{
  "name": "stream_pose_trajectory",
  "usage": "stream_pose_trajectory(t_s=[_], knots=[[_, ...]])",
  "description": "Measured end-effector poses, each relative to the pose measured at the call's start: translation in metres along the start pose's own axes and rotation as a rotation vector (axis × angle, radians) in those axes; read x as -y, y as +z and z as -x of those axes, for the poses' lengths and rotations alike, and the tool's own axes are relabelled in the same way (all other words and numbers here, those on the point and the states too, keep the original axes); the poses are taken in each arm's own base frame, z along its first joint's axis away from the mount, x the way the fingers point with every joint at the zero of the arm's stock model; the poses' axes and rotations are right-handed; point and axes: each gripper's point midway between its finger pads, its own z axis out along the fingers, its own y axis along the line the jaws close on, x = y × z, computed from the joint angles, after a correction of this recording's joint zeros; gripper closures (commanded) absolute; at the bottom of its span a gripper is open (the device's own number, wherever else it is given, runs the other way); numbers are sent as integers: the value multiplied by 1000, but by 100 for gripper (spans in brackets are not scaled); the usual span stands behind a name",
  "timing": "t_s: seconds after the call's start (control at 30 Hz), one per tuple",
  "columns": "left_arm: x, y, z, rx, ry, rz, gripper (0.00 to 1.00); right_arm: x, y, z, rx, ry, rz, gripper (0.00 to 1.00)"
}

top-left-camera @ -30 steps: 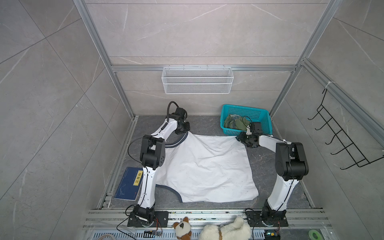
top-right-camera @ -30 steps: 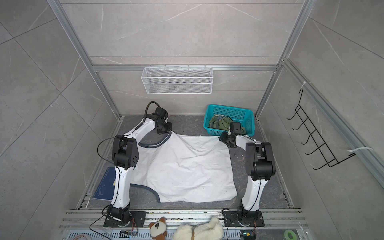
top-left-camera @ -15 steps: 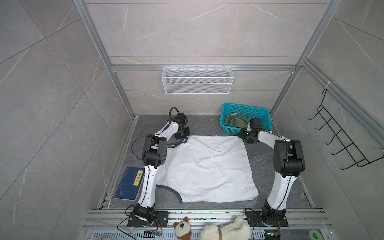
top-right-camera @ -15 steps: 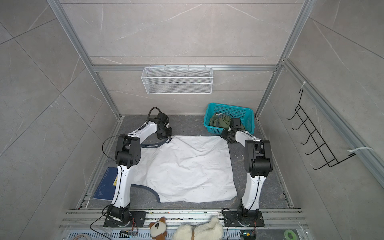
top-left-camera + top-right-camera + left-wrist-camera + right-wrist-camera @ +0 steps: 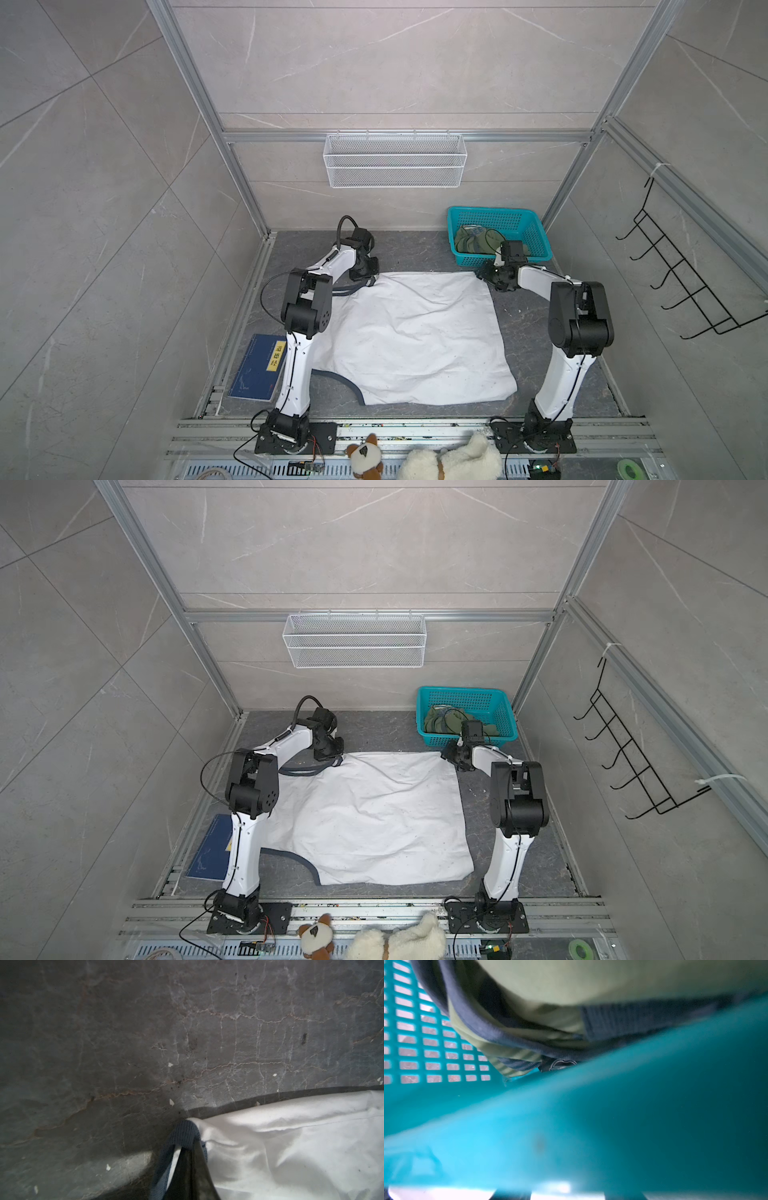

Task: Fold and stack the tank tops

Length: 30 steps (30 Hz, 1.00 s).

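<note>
The white tank top (image 5: 415,332) (image 5: 374,812) lies spread flat on the grey table in both top views, its navy trim showing at the left. At the shirt's far left corner my left gripper (image 5: 368,282) (image 5: 334,760) (image 5: 192,1151) is shut on its navy strap (image 5: 185,1132). My right gripper (image 5: 484,275) (image 5: 449,755) (image 5: 566,1196) is at the far right corner, against the teal basket (image 5: 519,220) (image 5: 612,1115). Its fingers stand apart over white cloth. The olive green tank top (image 5: 473,241) (image 5: 442,721) (image 5: 571,980) lies crumpled in the basket.
A blue book (image 5: 257,368) lies left of the left arm. Plush toys (image 5: 449,461) sit at the front rail. A white wire shelf (image 5: 395,166) hangs on the back wall and a black hook rack (image 5: 685,282) on the right wall.
My left gripper has come down toward the table with the strap, and the shirt's far edge now lies straighter. My right gripper has shifted slightly beside the basket.
</note>
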Motion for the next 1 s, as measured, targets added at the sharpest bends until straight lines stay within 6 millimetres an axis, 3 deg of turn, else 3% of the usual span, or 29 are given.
stream_pose_trajectory(t_s=[0.33, 0.7, 1.0], knots=[[0, 0, 0, 12, 2, -7, 100, -5, 1, -1, 95, 25, 90, 53], [2, -3, 1, 21, 4, -13, 100, 6, -2, -9, 128, 134, 71, 56], [5, -3, -2, 17, 5, -35, 100, 0, 5, -6, 128, 192, 72, 61]])
